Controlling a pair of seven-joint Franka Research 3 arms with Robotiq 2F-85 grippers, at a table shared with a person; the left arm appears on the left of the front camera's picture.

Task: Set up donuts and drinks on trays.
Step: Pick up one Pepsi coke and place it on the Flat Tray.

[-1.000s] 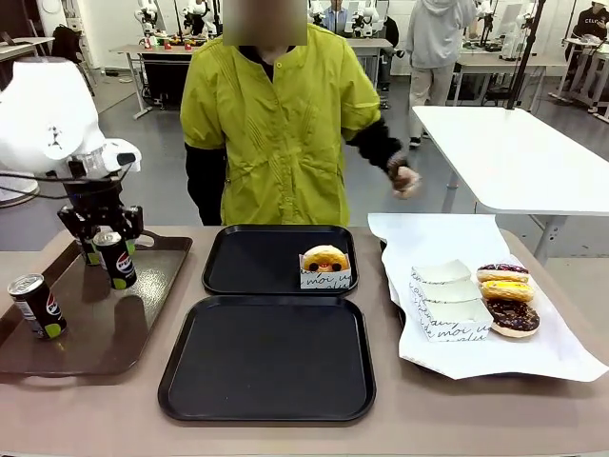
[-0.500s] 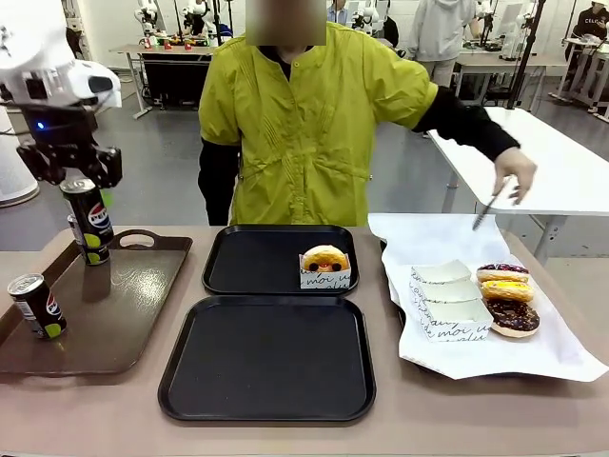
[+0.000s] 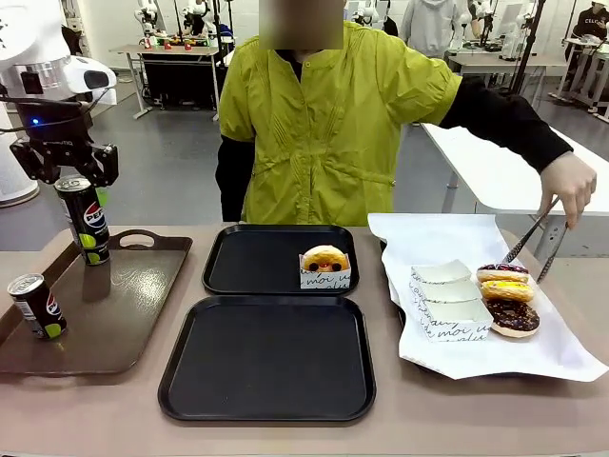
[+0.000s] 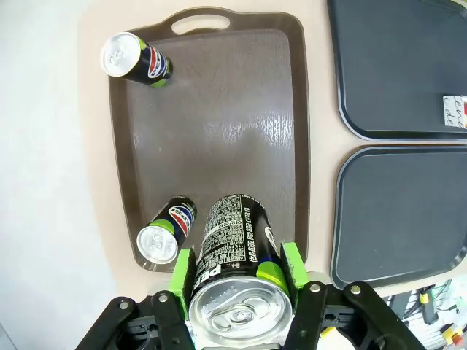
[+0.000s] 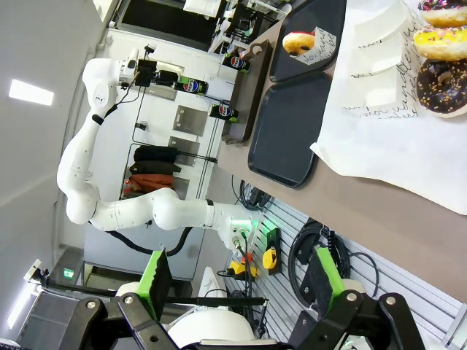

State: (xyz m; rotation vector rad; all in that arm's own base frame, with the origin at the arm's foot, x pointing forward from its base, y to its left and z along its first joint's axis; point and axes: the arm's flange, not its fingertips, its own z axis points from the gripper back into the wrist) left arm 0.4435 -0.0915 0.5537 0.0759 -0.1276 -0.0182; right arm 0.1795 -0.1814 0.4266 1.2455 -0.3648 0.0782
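Tan table (image 3: 438, 414), busy lab behind it. From my screen the left gripper (image 3: 65, 164) is clamped on a Pepsi can (image 3: 84, 214) near its top, with a green pad (image 4: 182, 271) on each side. The can hangs upright under the fingers, clear of the brown tray (image 3: 133, 314). On that tray, a second can (image 4: 166, 230) stands just below the fingers and a third can (image 4: 135, 60) stands well beyond them. The right gripper (image 5: 239, 281) has its fingers spread wide apart. Well off from either gripper, a boxed donut (image 3: 325, 266) sits on the far black tray (image 3: 247, 262), and the person's hand (image 3: 571, 186) holds tongs (image 3: 533, 238) over the loose donuts (image 3: 509, 290).

White arm (image 3: 43, 71), black green-padded tool (image 4: 237, 268)
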